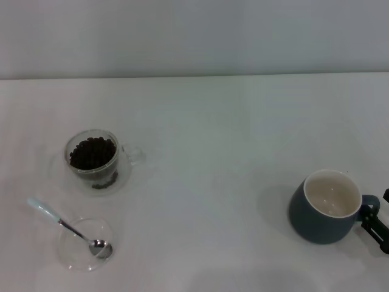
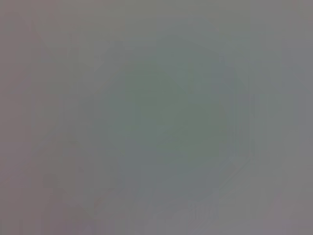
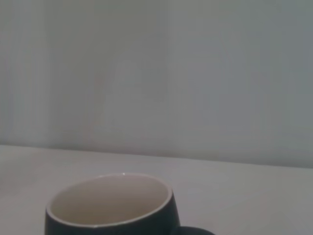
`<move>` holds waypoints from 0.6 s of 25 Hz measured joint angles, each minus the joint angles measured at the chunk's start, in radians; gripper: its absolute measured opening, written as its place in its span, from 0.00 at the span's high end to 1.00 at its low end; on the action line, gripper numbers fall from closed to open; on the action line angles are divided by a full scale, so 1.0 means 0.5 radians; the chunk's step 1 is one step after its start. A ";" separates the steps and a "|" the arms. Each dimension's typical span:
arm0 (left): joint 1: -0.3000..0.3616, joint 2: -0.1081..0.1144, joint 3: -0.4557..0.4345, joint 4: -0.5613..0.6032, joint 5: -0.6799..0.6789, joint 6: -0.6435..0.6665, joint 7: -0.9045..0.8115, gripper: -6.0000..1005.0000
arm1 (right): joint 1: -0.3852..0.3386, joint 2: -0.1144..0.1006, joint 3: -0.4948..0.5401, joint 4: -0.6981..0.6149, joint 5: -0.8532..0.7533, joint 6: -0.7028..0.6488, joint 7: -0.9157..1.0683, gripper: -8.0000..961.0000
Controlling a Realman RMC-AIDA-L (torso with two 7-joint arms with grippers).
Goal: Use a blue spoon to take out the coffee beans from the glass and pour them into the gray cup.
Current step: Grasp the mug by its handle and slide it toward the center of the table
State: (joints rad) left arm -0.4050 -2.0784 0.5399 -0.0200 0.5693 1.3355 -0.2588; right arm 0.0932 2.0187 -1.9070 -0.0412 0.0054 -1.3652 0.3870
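Nothing is scooped yet: small dark coffee beans (image 1: 92, 152) fill the clear double-walled glass (image 1: 94, 159), and the rounded blue-gray cup (image 1: 326, 207) with its cream inside sits empty, well apart. Beside the glass, the pale-blue-handled metal spoon (image 1: 68, 225) rests in a shallow clear dish (image 1: 85, 244). The right gripper (image 1: 378, 226) is open beside the cup's handle; the left is unseen. Next, the cup needs grasping by its handle
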 joint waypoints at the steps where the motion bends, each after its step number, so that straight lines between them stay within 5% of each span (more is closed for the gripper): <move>1: 0.000 0.000 0.000 0.000 -0.002 0.000 0.003 0.12 | 0.000 0.000 0.000 0.000 0.000 -0.006 0.000 0.30; 8: -0.003 0.003 0.000 0.007 -0.004 -0.003 0.008 0.12 | 0.010 0.000 -0.017 -0.002 -0.016 -0.011 0.001 0.31; 10: -0.003 0.003 0.000 0.008 0.001 -0.004 0.010 0.12 | 0.010 0.000 -0.033 -0.017 -0.017 -0.011 0.009 0.50; 15: -0.003 0.003 0.000 0.012 0.002 -0.007 0.014 0.11 | 0.012 0.002 -0.111 -0.082 -0.019 -0.006 0.017 0.63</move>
State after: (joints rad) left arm -0.4065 -2.0769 0.5399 -0.0142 0.5704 1.3319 -0.2520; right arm 0.0990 2.0195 -1.9627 -0.0824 -0.0043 -1.3683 0.3954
